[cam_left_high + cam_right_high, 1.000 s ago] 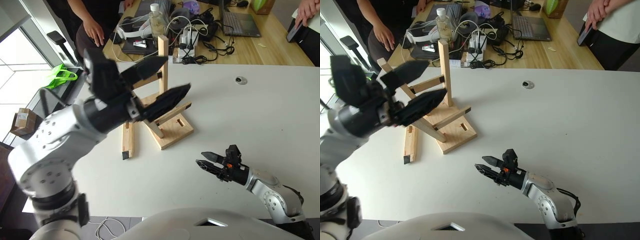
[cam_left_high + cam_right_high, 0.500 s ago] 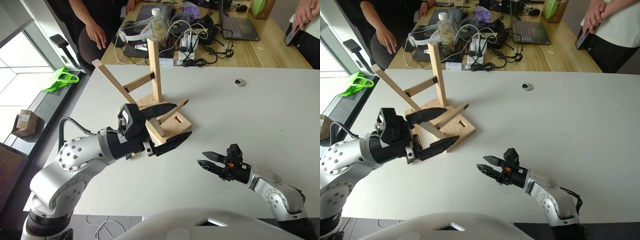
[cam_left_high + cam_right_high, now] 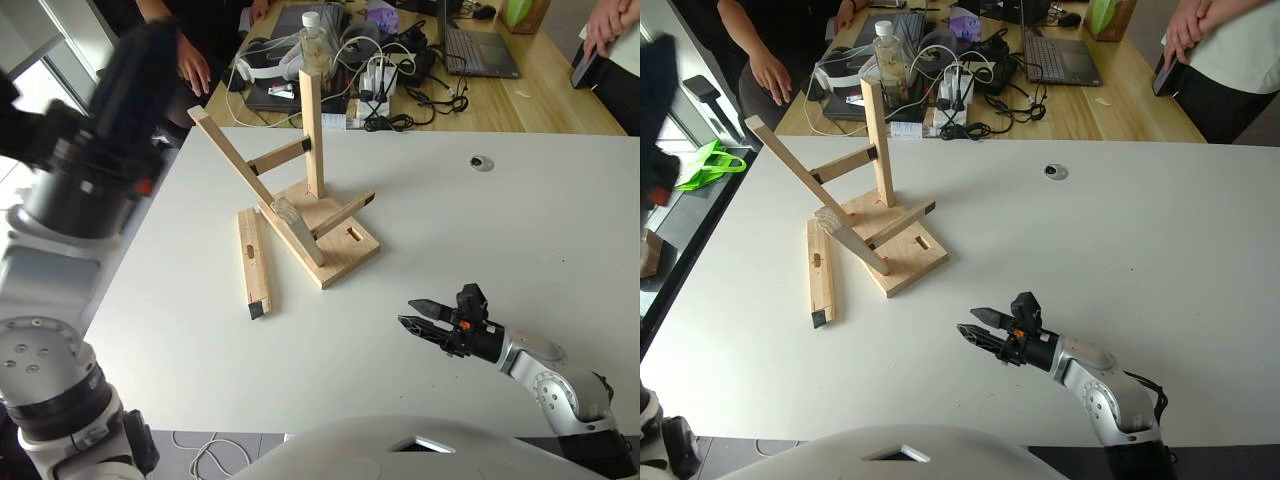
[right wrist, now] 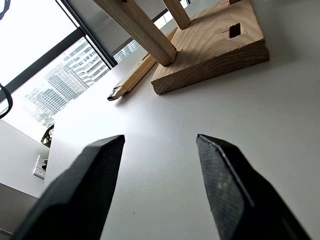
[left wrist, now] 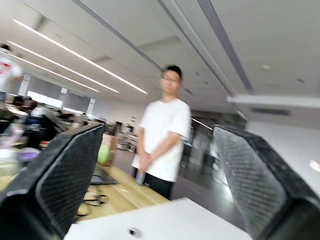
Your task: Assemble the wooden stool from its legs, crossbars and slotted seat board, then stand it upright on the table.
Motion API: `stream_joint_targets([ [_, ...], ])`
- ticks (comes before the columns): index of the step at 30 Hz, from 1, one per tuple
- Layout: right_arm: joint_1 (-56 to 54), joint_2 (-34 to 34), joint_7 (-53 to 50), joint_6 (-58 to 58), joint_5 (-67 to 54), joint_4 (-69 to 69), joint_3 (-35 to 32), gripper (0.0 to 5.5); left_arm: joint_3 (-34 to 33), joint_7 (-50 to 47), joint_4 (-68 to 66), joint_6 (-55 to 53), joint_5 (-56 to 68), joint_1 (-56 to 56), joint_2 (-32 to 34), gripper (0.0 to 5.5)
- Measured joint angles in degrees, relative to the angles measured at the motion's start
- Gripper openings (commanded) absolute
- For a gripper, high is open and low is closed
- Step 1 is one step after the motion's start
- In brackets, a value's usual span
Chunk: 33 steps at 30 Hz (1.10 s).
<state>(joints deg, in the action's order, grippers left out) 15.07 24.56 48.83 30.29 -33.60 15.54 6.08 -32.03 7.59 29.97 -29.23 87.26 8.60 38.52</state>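
The slotted seat board (image 3: 345,243) lies flat on the white table (image 3: 520,230), left of centre. One leg (image 3: 312,125) stands upright in it and a second leg (image 3: 240,170) leans out to the left. A crossbar (image 3: 280,157) joins the two, and another crossbar (image 3: 341,212) slants low over the board. A loose leg (image 3: 254,262) lies on the table just left of the board. My left gripper (image 5: 157,130) is open, raised high at the far left and facing the room. My right gripper (image 3: 418,312) hovers low over the near right of the table, open and empty, pointing toward the board (image 4: 215,47).
A round cable hole (image 3: 482,160) sits in the table at the back. Behind the table is a wooden desk (image 3: 540,105) crowded with laptops, cables and a bottle, with people standing by it. The table's left edge (image 3: 140,240) runs close to the stool parts.
My left arm, half a second ago already raised near the seat board, has swung up and away to the far left. The loose leg shows again. The stool parts and right gripper have barely moved.
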Motion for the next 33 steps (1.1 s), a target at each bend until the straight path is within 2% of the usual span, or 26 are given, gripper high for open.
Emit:
stream_joint_targets([
  [2, -0.12, -0.08, -0.01, -0.13, 0.01, -0.21, -0.08, 2.69, 3.08, -9.59, -9.95, -3.05, -13.06, -1.03, 2.64, 3.99],
  [4, -0.37, -0.08, -0.04, -0.19, 0.05, -0.36, -0.12, 2.69, 9.46, -15.70, -14.88, -7.48, -24.47, -2.91, 4.43, 3.99],
  [5, -0.64, -0.19, -0.15, -0.25, 0.09, -0.44, -0.13, 2.69, 14.15, -18.39, -16.25, -11.00, -29.06, -4.61, 4.24, 4.18],
  [8, -0.92, -0.56, -0.58, -0.83, 0.29, -0.61, -0.17, 2.69, 22.78, -21.44, -15.23, -17.52, -33.25, -8.67, -1.40, 4.60],
  [11, -0.38, -0.89, -0.94, -1.35, 0.78, -0.63, 0.00, 2.69, 28.34, -25.22, -13.47, -21.59, -38.42, -9.21, -6.18, 4.60],
  [14, -0.34, -1.68, -1.68, -1.52, 0.95, -0.67, 0.11, 2.69, 28.78, -28.34, -13.98, -24.99, -42.30, -9.96, -10.63, 4.60],
  [19, -0.21, -2.39, -2.49, -2.17, 1.45, -0.71, 0.44, 2.69, 28.69, -27.34, -13.59, -27.59, -47.40, -10.05, -12.19, 4.54],
  [33, 0.50, -3.90, -5.00, -2.66, 0.67, -0.13, -1.59, 2.69, 25.71, -16.97, -12.40, -27.28, -54.65, -12.28, -14.36, 2.71],
])
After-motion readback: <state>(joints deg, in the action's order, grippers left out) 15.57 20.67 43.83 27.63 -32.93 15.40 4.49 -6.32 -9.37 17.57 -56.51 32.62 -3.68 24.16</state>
